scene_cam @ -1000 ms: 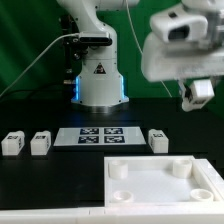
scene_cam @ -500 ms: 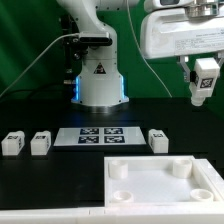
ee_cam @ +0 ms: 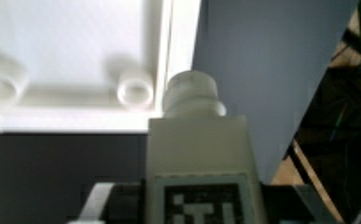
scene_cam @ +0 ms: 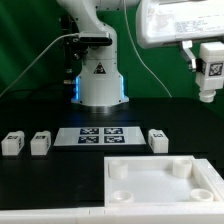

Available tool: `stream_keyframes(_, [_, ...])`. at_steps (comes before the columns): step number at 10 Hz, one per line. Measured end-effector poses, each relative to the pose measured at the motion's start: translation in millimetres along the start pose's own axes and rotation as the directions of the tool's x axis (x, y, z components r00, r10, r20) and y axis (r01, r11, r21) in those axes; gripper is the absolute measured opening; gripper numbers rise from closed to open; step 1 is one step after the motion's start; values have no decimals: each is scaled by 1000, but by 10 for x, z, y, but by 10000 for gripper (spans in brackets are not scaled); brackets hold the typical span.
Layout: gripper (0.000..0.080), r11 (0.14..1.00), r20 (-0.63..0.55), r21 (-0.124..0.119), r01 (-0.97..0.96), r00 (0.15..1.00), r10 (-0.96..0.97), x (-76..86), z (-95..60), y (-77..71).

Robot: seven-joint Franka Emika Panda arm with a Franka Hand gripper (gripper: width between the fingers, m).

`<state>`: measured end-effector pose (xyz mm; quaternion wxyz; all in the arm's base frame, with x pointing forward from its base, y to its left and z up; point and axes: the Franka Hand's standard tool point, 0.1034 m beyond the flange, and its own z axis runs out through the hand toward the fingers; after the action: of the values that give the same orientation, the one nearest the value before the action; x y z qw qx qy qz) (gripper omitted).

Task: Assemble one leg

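My gripper (scene_cam: 206,58) is high at the exterior view's upper right, shut on one leg (scene_cam: 209,72), a small white block with its marker tag facing the camera. In the wrist view the held leg (ee_cam: 198,140) fills the middle, its round peg end pointing away and its tag close to the jaws. Dark fingers (ee_cam: 109,198) flank it. Three more legs lie on the black table: two at the left (scene_cam: 12,143) (scene_cam: 40,143) and one (scene_cam: 158,140) right of the marker board. The held leg hangs well above the table, behind the panel.
The large flat white panel (scene_cam: 150,190) with round corner sockets lies at the front right; it also shows in the wrist view (ee_cam: 70,45). The marker board (scene_cam: 98,135) lies mid-table. The robot base (scene_cam: 100,85) stands behind it.
My gripper has risen and moved toward the exterior view's right with the leg in it. The leg's tag now faces the camera more squarely. The parts on the table have not moved.
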<state>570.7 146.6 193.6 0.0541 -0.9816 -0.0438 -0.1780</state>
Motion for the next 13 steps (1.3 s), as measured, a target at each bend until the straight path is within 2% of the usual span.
stream_keyframes(2, [290, 1000, -41, 8, -6, 999, 6, 366, 70, -7])
stream_keyframes(6, [290, 1000, -41, 12, -10, 999, 11, 283, 112, -27])
stream_keyframes(7, [290, 1000, -122, 23, 11, 993, -8, 114, 233, -87])
stream_keyframes(8, [290, 999, -117, 12, 37, 993, -36, -111, 439, 16])
stream_keyframes(9, [290, 999, -142, 6, 48, 989, -47, -55, 574, 110])
stream_keyframes(10, [290, 998, -167, 3, 64, 984, -63, 1, 679, 137])
stream_keyframes(13, [290, 998, -154, -17, 68, 986, -69, 40, 908, 301])
